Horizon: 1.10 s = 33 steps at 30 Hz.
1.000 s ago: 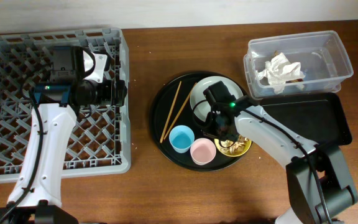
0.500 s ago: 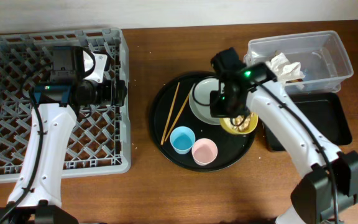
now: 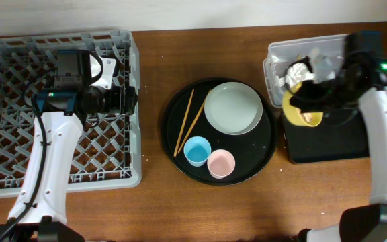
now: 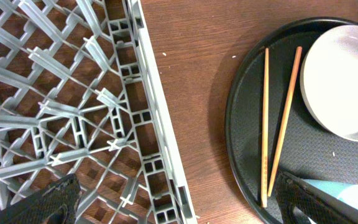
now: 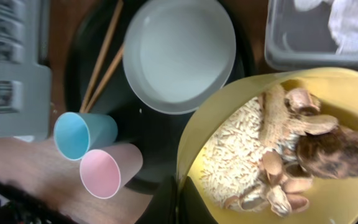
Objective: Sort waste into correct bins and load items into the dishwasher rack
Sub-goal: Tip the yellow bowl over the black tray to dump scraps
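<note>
My right gripper [image 5: 180,199] is shut on the rim of the yellow bowl [image 3: 302,111], held above the left end of the shallow black tray [image 3: 338,144], just below the clear tub [image 3: 358,57]. The bowl [image 5: 222,112] holds rice and brownish food scraps [image 5: 303,137]. The white napkin [image 3: 299,69] lies in the tub. The grey-green plate [image 3: 234,109], chopsticks [image 3: 187,122], blue cup [image 3: 197,150] and pink cup [image 3: 220,163] sit on the round black tray [image 3: 177,151]. My left gripper [image 4: 173,208] is open over the right edge of the dishwasher rack [image 3: 19,134].
In the left wrist view, the rack wall [image 4: 160,143] stands beside a bare strip of wooden table [image 4: 197,74], with the chopsticks [image 4: 272,124] and plate [image 4: 344,81] to the right. The round tray lies between the rack and the bins.
My right gripper has lifted the yellow bowl off the round tray and carried it right, to above the black rectangular tray. The left arm has not moved.
</note>
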Available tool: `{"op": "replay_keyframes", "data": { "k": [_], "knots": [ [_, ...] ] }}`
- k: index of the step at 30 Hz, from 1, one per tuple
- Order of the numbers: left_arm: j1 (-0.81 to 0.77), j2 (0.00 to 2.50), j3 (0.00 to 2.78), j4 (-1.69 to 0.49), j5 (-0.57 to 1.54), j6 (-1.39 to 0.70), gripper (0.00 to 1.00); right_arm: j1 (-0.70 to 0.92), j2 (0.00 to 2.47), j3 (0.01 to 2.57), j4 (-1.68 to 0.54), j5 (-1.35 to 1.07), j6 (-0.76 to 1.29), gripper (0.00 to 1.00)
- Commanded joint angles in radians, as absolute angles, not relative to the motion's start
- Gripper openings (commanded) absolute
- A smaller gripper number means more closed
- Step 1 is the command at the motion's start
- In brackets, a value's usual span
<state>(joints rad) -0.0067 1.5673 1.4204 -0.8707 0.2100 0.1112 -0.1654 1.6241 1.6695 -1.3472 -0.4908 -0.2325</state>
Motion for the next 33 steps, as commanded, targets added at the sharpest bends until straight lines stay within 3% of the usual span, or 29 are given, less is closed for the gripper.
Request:
{"op": "replay_keyframes", "data": {
  "k": [1, 6, 12, 20, 33],
  "knots": [
    [-0.012, 1.55, 1.437, -0.869, 0.221, 0.106, 0.99, -0.29, 1.607, 1.626, -1.345, -0.708, -0.44, 0.04],
    [-0.012, 1.55, 1.437, -0.869, 0.221, 0.106, 0.99, -0.474, 1.609, 1.492, -1.259, -0.967, -0.502, 0.04],
    [-0.012, 1.55, 1.437, -0.869, 0.221, 0.106, 0.99, -0.607, 1.61, 1.282, -1.06, -1.116, -0.501, 0.04],
    [-0.012, 1.55, 1.437, -0.869, 0.221, 0.106, 0.99, -0.649, 1.613, 1.126, -0.834, -1.219, -0.49, 0.04],
    [-0.012, 1.55, 1.437, -0.869, 0.221, 0.106, 0.99, -0.657, 1.613, 1.124, -0.799, -1.253, -0.463, 0.04]
  ]
}}
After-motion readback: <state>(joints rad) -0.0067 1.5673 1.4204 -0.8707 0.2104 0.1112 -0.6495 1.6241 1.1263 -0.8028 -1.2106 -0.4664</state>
